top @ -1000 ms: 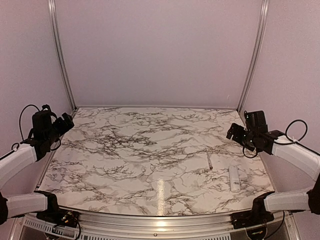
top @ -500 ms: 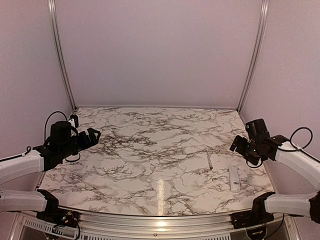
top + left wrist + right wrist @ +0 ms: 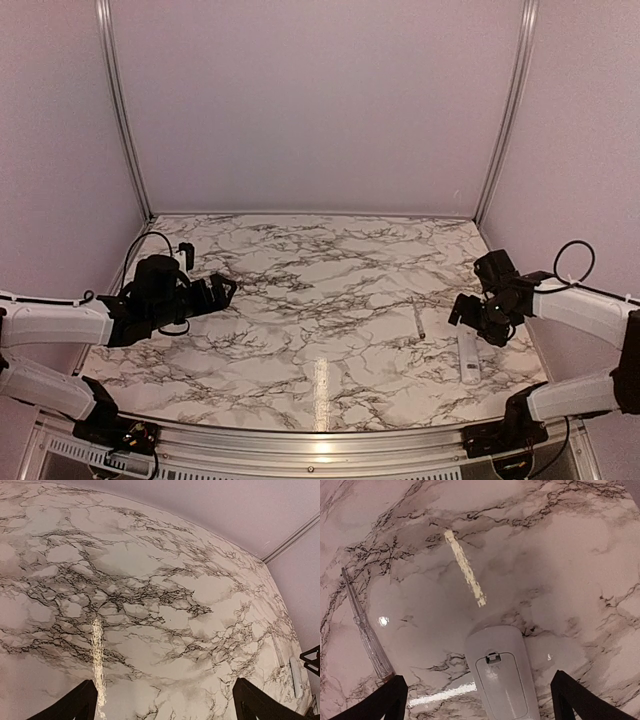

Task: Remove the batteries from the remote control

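1. Enclosure walls (image 3: 320,110): plain pale lilac, with metal posts at the two far corners.

2. Tabletop (image 3: 300,300): marble-patterned white with dark veining, glossy (a streak of lamp glare runs along the near middle).

3. Left arm: white links and black joints, reaching in from the left edge. The left hand (image 3: 222,290) hangs over the left part of the tabletop, well apart from the other items. Its fingers (image 3: 75,707) are spread wide with nothing between them.

4. Right arm: same build, reaching in from the right edge. The right hand (image 3: 462,312) hangs above the right part of the tabletop, close over the far end of item 5. Its fingers (image 3: 580,702) are spread wide, holding nothing and touching nothing.

5. Remote control (image 3: 468,357): a slim white bar with rounded ends, lying flat near the right front corner of the tabletop. In the right wrist view it sits between the two fingertips, back face up.

6. Thin stick (image 3: 419,321): pale grey and translucent, lying flat just left of the remote control and apart from it (one end looks darker in the right wrist view).

7. Battery cover (image 3: 501,685): seated in the remote control's back face, latch tab toward the far end.
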{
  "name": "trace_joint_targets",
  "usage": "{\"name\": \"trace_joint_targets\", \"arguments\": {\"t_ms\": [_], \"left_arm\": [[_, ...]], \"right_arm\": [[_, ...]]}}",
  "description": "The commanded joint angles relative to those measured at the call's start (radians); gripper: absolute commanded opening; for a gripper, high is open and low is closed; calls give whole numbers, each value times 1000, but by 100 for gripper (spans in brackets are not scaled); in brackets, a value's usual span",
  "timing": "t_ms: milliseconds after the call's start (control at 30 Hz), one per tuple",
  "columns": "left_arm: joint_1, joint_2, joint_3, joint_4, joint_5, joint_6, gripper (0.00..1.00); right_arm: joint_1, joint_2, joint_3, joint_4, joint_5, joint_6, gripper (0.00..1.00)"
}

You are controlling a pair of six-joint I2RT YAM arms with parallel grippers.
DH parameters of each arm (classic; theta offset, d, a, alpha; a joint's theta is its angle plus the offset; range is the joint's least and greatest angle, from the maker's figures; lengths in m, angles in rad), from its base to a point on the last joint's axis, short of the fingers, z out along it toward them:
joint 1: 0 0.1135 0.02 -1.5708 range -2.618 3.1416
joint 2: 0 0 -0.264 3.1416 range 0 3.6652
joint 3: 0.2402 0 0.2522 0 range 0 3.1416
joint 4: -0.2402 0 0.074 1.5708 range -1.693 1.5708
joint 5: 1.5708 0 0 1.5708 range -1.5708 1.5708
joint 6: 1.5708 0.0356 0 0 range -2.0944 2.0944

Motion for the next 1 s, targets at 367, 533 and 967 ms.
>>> {"name": "trace_joint_targets", "arguments": {"t_ms": [367, 533, 967], "left_arm": [[-14, 12, 25, 45, -33, 34, 99], [-14, 22, 28, 42, -38, 39, 99], [-14, 4, 24, 29, -56, 50, 99]], "right_arm": [[11, 145, -54, 11, 2, -4, 98], [17, 166, -58, 34, -20, -22, 96], [29, 212, -40, 57, -90, -41, 44]]}}
